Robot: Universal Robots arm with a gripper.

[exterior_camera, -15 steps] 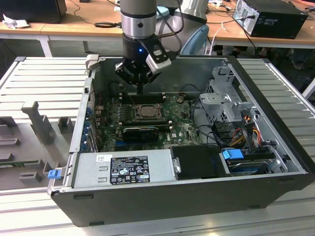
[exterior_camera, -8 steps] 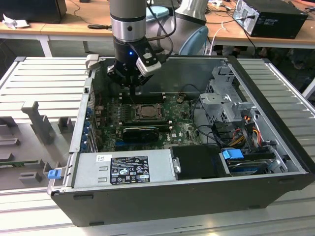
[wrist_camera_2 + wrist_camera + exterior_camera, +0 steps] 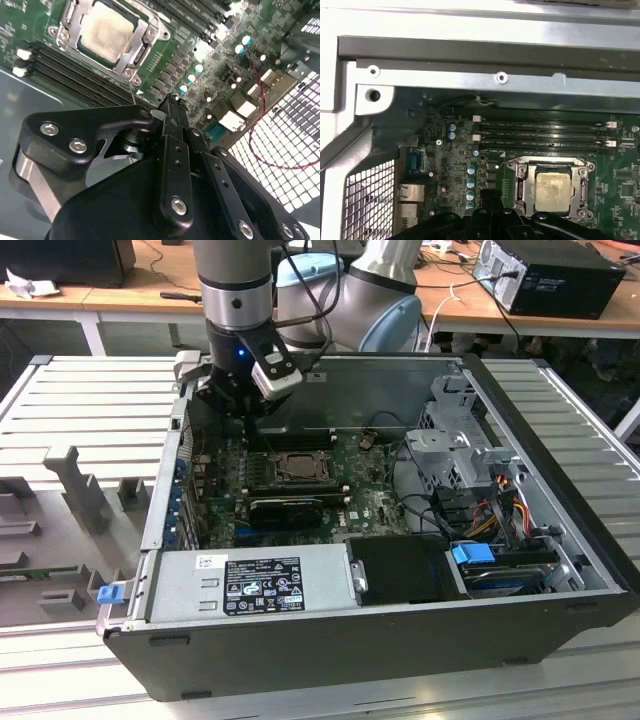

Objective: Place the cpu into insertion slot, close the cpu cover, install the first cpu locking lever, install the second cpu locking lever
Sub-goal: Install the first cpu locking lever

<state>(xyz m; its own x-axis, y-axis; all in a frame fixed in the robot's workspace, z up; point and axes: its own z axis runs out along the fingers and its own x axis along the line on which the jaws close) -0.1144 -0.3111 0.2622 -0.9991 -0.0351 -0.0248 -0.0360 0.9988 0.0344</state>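
- Gripper [image 3: 171, 102]: black two-finger unit on the arm, fingertips drawn together. In the exterior view it hangs inside the computer case [image 3: 560, 625], at 10 o'clock from the cpu.
- Cpu [image 3: 107, 32]: dull silver square, lying flat in the insertion slot [image 3: 129, 73], apart from the gripper.
- Cpu cover [image 3: 522, 186]: metal frame lying down around the chip, whose top shows through its window.
- Memory slots [image 3: 540, 135]: long black rows just beside the socket.
- Capacitors [image 3: 471, 170]: a row of blue-topped cans on the green board, between the socket and the grated rear panel [image 3: 370, 200].
- Black finned block [image 3: 287, 510]: at 6 o'clock from the cpu.
- Power supply [image 3: 320, 585]: grey box at 7 o'clock, carrying a black label [image 3: 262, 586] and a small white label [image 3: 212, 561]; their print is too small to tell.
- Drive cage [image 3: 455, 440]: at 3 o'clock.
- Blue tab [image 3: 110, 592]: at 8 o'clock, on the case corner.
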